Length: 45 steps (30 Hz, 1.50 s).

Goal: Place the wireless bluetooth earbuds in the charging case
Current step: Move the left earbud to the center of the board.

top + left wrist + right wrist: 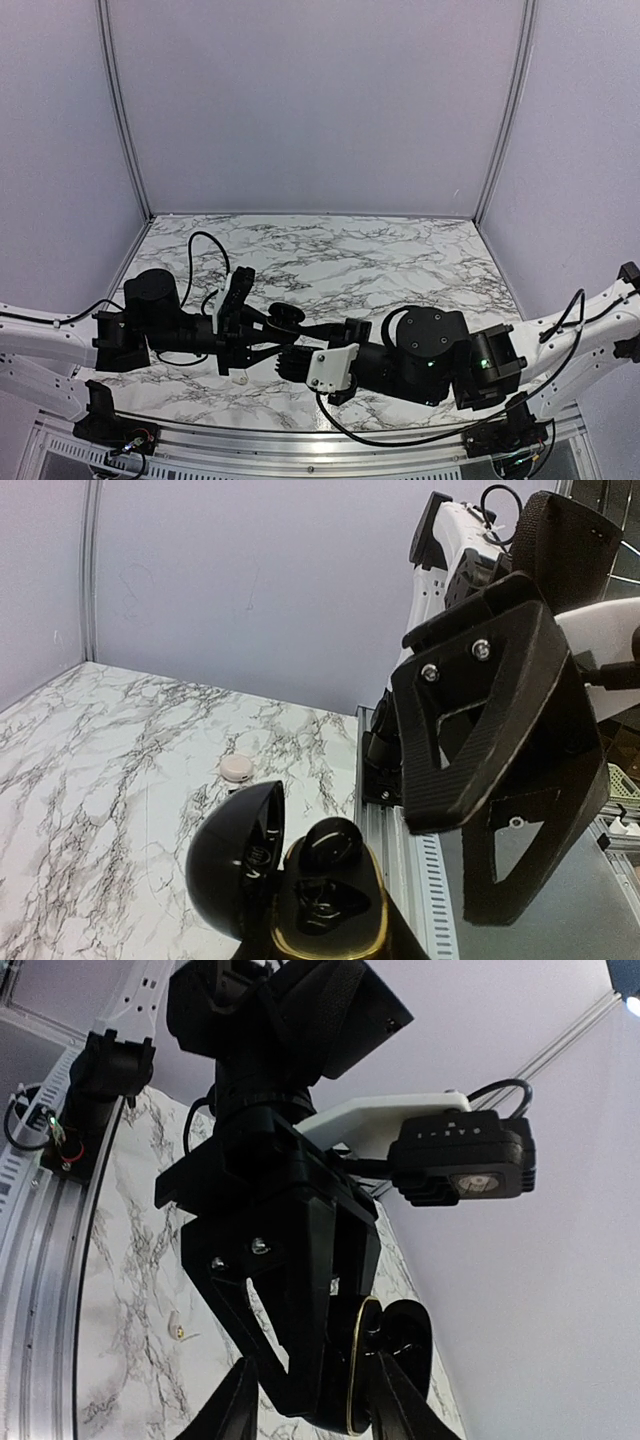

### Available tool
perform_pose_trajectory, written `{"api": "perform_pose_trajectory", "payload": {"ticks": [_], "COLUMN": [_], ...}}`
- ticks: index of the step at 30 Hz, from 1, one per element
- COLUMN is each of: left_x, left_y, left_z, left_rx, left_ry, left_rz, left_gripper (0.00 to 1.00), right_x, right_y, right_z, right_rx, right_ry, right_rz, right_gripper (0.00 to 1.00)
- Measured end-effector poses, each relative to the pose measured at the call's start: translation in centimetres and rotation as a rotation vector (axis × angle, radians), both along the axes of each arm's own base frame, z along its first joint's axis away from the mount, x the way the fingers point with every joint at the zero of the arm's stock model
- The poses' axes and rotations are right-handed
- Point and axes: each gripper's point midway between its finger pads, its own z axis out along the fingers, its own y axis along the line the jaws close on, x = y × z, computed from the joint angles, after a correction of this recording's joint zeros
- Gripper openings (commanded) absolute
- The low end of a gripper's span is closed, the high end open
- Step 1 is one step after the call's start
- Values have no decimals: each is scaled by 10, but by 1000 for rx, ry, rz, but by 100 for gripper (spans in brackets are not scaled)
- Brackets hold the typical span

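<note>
The charging case is black and glossy with a gold rim, its round lid swung open to the left. My left gripper is shut on the case from the left side and holds it above the table near the front edge. One black earbud sits in the case's upper socket; the lower socket looks dark and hollow. My right gripper hovers just beside the case, its fingers spread apart with nothing between them. In the right wrist view the case's gold rim shows edge-on. A second earbud is not visible.
A small cream-white rounded piece lies on the marble table beyond the case. The metal rail runs along the table's front edge beside the case. Both arms crowd together at the near centre.
</note>
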Motion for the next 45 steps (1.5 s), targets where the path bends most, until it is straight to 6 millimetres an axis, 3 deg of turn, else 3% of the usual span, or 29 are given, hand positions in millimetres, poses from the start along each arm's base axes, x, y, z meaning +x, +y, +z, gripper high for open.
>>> {"api": "perform_pose_trajectory", "payload": {"ticks": [4,9,13,17,21,22,26,28,32,36,40,45], "left_x": [1,7,14,19,22,22,23,23,22,22,23,24], "left_y": [2,7,10,16,20,20,21,22,24,23,22,23], "left_z": [6,5,7,3,-2,-2,-2,-3,-4,-3,-1,3], "left_rx": [-36,-57,-74,-83,-84,-83,-95,-99,-115,-129,-141,-157], "left_ry": [-25,-40,-47,-41,-29,-26,-19,-12,-7,-3,-2,-9], "left_rz": [9,33,57,78,90,91,98,99,100,99,100,101], "left_gripper": [0,0,0,0,0,0,0,0,0,0,0,0], "right_x": [-6,-2,35,71,105,126,156,154,128,108,104,107], "right_y": [-8,-31,-54,-76,-95,-107,-135,-144,-176,-214,-235,-250], "right_z": [24,70,86,74,33,21,-46,-78,-149,-194,-214,-224], "right_rx": [73,225,312,328,280,277,188,140,38,5,20,76], "right_ry": [29,97,199,332,538,591,836,934,1109,1205,1243,1247], "right_rz": [35,48,-31,-146,-278,-353,-555,-622,-755,-897,-1016,-1127], "right_gripper": [55,57,58,57,48,47,44,43,41,41,40,38]}}
